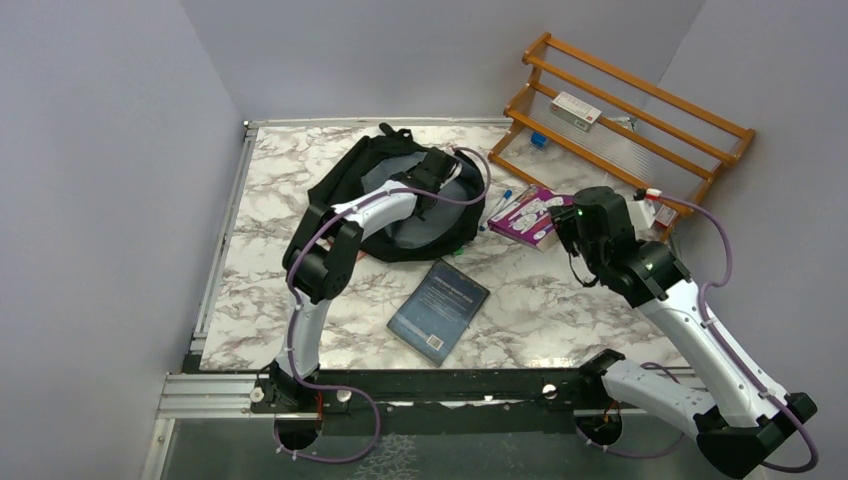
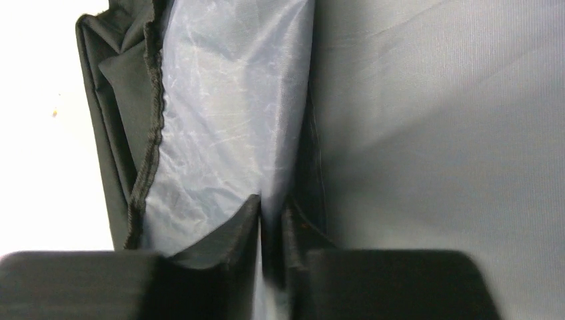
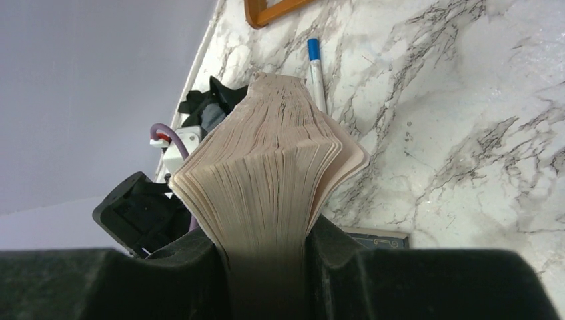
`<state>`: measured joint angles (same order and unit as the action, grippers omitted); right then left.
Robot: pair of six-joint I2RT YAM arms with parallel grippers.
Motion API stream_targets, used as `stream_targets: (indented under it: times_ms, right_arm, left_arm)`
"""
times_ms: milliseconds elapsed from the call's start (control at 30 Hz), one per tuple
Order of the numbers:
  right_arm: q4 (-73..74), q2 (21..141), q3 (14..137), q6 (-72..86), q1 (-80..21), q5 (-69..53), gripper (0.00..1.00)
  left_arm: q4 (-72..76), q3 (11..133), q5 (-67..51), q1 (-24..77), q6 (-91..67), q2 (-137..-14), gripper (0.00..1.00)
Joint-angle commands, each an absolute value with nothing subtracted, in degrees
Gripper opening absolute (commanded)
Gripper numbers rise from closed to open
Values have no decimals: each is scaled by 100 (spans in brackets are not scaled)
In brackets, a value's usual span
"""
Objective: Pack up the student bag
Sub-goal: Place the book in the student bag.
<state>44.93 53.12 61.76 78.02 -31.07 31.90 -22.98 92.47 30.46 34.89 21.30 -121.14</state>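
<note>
**Both claws closed: one in the bag, one on a book**

We find the bag [image 1: 335, 185] lying open toward the worktop's [image 1: 560, 300] far-left corner, its pale lining [image 1: 425, 228] showing. The left arm [image 1: 372, 208] reaches across the mouth and covers much of it, so from above we cannot see the fingertips. The wrist view sits too close to show more than fabric. There the left claw [image 2: 272, 217] has its jaws a thin slit apart, with a fold at the lining's black edge caught between them.

The right claw [image 3: 265, 237] grips the purple book [image 1: 530, 212] across its page block, its jaws held apart by that thickness. The fanned pages take up the middle of the wrist view and hide the cover. From above, the claw's body hides one end of the book, which hangs above the worktop. It is right of the bag, near the rack [image 1: 640, 120] in the far-right corner.

A pen [image 3: 314, 63] lies beyond the pages, partly hidden. A blue book [image 1: 438, 310] lies flat just nearer than the bag. A box [image 1: 575, 110] sits on the rack, its print too small to read.
</note>
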Motion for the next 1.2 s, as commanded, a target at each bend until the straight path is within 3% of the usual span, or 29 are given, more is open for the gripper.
stream_targets:
  times_ms: [0,100,600,833,1000,1167]
  right_arm:
    - [3714,5194,6218,7672,-3120,3011,1]
    - [2990,5171,6128,7203,-3120,2669,1]
    - [976,6110,5998,6699,-3120,1525,1]
    - [604,7166,6216,7160,-3120,1107,1]
    - [968,8276,7028,7263,-3120,768,1]
    - [65,9066,7053,7541,-3121,265,1]
  left_arm:
    - [-2320,9454,3042,3456,1854,-11682,8]
    - [-2321,9468,2934,3453,1655,-11471,0]
    - [-1347,8442,779,2518,434,-9974,0]
    - [-1090,8136,455,2442,265,-9803,0]
    - [-1094,8160,244,2388,146,-9923,0]
    - [-1133,8184,149,2317,130,-9999,0]
